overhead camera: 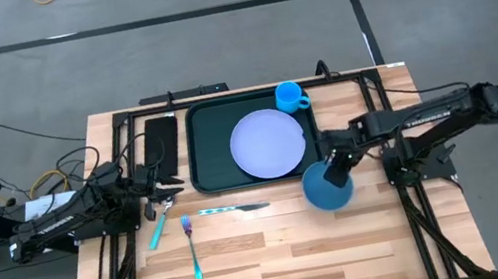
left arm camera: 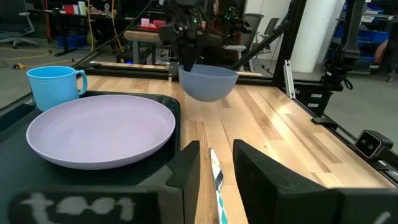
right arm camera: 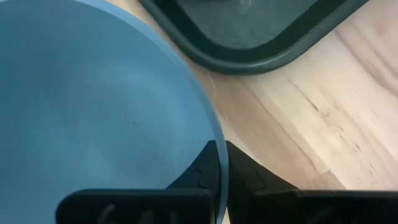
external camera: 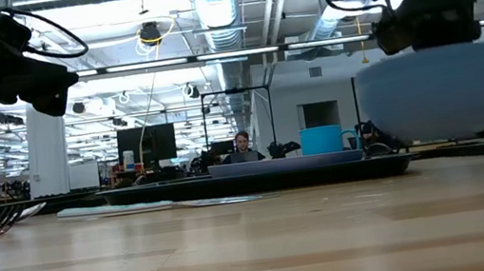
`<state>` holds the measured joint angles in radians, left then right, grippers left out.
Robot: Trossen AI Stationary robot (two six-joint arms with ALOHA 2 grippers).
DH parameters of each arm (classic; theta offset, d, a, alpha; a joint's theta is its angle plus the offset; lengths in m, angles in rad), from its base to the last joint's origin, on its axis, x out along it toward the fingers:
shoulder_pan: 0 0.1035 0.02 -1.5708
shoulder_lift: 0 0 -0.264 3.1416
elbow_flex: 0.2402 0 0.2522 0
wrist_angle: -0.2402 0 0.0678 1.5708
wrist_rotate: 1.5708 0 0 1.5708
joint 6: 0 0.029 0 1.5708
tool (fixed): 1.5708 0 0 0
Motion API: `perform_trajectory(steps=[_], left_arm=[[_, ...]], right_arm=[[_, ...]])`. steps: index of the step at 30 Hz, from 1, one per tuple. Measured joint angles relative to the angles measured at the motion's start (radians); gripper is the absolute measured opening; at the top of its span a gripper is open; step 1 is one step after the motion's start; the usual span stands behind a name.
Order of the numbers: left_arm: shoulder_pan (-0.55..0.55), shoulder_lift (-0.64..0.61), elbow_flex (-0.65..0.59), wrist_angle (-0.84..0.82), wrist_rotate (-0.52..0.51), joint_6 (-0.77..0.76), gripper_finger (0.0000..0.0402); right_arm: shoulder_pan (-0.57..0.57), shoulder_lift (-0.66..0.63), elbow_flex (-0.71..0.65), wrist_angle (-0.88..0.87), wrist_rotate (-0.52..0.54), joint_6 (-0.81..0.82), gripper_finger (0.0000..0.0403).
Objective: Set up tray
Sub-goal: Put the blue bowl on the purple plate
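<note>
The dark green tray (overhead camera: 206,152) lies at the table's far middle. On it rest a lavender plate (overhead camera: 268,143) and, in its far right corner, a blue cup (overhead camera: 290,96). My right gripper (overhead camera: 337,171) is shut on a blue bowl (overhead camera: 324,191) just off the tray's near right corner (right arm camera: 261,43). In the low view the bowl (external camera: 442,91) hangs clear of the tabletop. My left gripper (overhead camera: 168,185) is open and hovers by the tray's left side, above the spoon (overhead camera: 158,226). The knife (left arm camera: 216,177) shows past its fingers. My right gripper holds the bowl by its rim (right arm camera: 219,163), on the side toward the tray. The rim is pinched with one finger inside the bowl and one outside. The fingers come from above, slanting down. The bowl is lifted clear of the table and sits about level.
A teal-handled spoon, fork (overhead camera: 191,245) and knife (overhead camera: 232,208) lie on the wood near the tray's near left side. A small black rectangle (overhead camera: 160,142) lies left of the tray. Bare wood spreads across the near half of the table. A person sits far behind the table.
</note>
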<state>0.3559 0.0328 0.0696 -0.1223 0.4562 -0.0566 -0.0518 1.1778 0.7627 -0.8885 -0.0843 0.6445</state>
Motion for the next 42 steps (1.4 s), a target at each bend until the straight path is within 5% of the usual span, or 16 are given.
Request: perform_trajectory(steps=[10, 27, 42], left_arm=[[0.000, 0.000, 0.000, 0.000, 0.000, 0.000, 0.0084], [0.000, 0.000, 0.000, 0.000, 0.000, 0.000, 0.0084], [0.000, 0.000, 0.000, 0.000, -0.002, 0.000, 0.0084]], right_arm=[[-0.121, 0.036, 0.192, -0.064, -0.023, -0.082, 0.0001], [-0.394, 0.544, 0.773, -0.234, -0.024, -0.543, 0.0000], [-0.497, 0.799, 0.856, -0.198, -0.105, -0.680, 0.0000]])
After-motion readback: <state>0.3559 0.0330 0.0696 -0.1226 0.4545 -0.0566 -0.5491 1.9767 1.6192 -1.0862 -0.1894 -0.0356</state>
